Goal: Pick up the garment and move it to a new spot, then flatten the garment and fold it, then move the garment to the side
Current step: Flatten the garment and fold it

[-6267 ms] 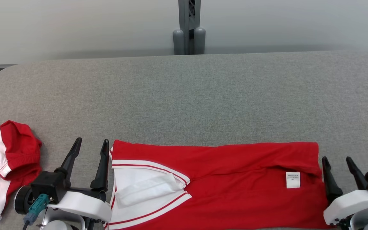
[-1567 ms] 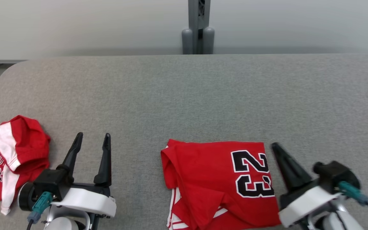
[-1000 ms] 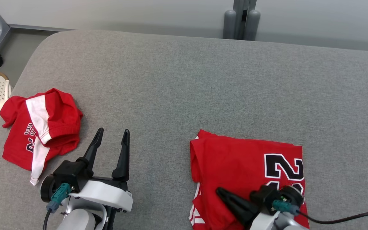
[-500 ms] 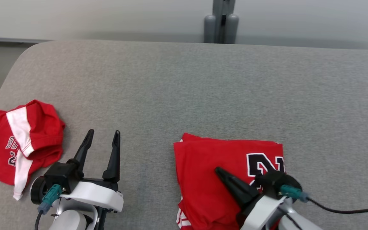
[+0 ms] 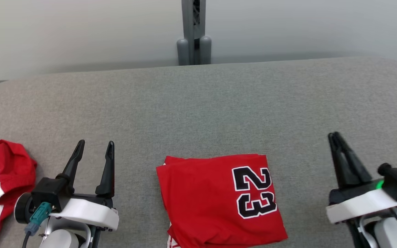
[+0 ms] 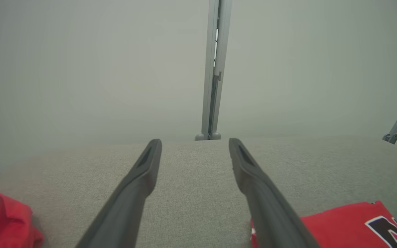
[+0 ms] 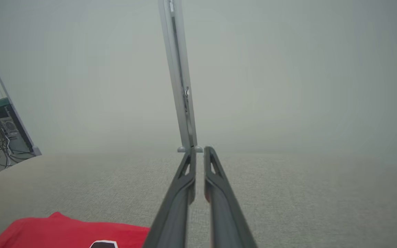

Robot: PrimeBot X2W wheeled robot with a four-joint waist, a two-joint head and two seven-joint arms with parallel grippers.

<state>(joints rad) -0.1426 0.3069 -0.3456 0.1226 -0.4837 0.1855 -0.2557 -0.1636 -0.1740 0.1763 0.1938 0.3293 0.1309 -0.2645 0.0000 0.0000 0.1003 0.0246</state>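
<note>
The right gripper (image 5: pixel 335 136), which half a second earlier had been laid across the folded garment (image 5: pixel 215 199), was now found drawn off to the right of that garment and well apart from it. Its fingers were pressed together on nothing. The left gripper (image 5: pixel 96 143) was seen to the left of the garment, clear of it, with its fingers spread and empty, as it had been throughout. Some seconds before, the garment had been stretched out as a long band. It was now left as a compact rectangle on the grey padded surface (image 5: pixel 198 113), with the black 23 uppermost. The head camera had been turned between pictures, so the garment's shift across the view could not be read as a move of the garment itself. The fold and the smoothing press were judged to be finished, and only the move to the side was judged to remain; no hold had yet been taken for it. The garment's near edge was cut off by the bottom of the head view, and the squareness of the lower layers could not be told beyond a sliver of white trim at its near left corner. A second, crumpled red and white garment (image 5: pixel 2 172), far to the left of the folded one, was cut off by the picture's edge.
</note>
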